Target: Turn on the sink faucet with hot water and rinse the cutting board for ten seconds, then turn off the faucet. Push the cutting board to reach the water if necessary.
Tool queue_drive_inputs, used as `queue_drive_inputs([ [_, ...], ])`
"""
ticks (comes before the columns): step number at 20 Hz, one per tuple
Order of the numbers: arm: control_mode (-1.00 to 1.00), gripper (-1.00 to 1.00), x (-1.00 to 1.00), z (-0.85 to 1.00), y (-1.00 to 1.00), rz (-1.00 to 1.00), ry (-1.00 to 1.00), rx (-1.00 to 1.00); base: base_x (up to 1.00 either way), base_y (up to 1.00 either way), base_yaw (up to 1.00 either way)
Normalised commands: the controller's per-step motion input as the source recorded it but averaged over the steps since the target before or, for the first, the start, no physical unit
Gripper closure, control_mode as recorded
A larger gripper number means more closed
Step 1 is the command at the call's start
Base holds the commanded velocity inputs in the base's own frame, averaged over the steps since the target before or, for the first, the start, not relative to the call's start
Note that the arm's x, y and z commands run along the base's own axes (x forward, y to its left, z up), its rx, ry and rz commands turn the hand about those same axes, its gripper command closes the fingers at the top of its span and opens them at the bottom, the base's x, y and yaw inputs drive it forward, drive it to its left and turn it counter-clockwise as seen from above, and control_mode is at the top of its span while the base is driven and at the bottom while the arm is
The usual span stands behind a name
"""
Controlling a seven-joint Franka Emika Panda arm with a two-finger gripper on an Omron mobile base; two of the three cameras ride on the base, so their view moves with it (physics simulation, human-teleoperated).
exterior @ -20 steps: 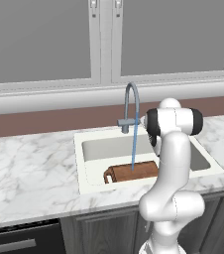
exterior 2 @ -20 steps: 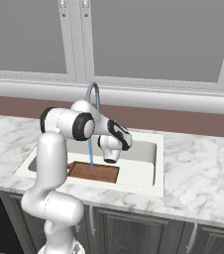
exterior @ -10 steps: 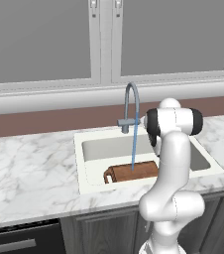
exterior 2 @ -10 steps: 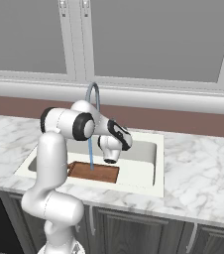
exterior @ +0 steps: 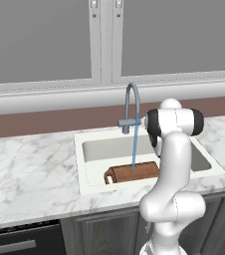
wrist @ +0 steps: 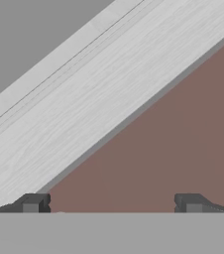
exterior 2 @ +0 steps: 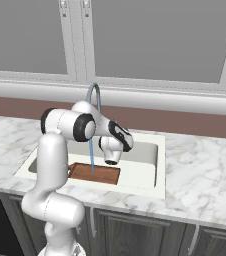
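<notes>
The sink [exterior: 84,164] sits recessed in the marble counter [exterior: 30,174], with bare basin floor open behind and to the right of the cutting board [exterior: 134,173], which lies flat along the front wall. The water [exterior: 133,149] falls from the sink faucet [exterior: 130,107] onto the board's middle. The gripper [wrist: 111,204], fingers spread wide and empty, faces the reddish wall band [wrist: 183,139] under the pale sill [wrist: 99,94].

Flat, even, bright light fills all three rendered views, with no visible lamp, no glare and no blur or edge distortion. The white grey-veined marble tabletop [exterior: 30,169] carries almost no cast shadow, and the rectangular cream-white recessed sink [exterior: 87,184] darkens only a little along its inner walls. The thin pale-blue stream of water [exterior: 133,149] stays crisp, though the pictures are coarse and slightly pixelated.
</notes>
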Motion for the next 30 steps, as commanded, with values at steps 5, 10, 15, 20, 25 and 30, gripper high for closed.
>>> queue_drive_inputs([
  [5, -1.0, -1.0, 0.0, 0.0, 0.0, 0.0, 0.0, 0.0, 0.0, 0.0, 0.0],
  [10, -1.0, -1.0, 0.0, 0.0, 0.0, 0.0, 0.0, 0.0, 0.0, 0.0, 0.0],
  [15, -1.0, -1.0, 0.0, 0.0, 0.0, 0.0, 0.0, 0.0, 0.0, 0.0, 0.0],
  [20, -1.0, -1.0, 0.0, 0.0, 0.0, 0.0, 0.0, 0.0, 0.0, 0.0, 0.0],
  [25, -1.0, -1.0, 0.0, 0.0, 0.01, 0.02, 0.0, 0.0, 0.0, 0.0, 0.0],
  [30, -1.0, -1.0, 0.0, 0.0, 0.0, 0.04, 0.0, 0.0, 0.0, 0.0, 0.0],
])
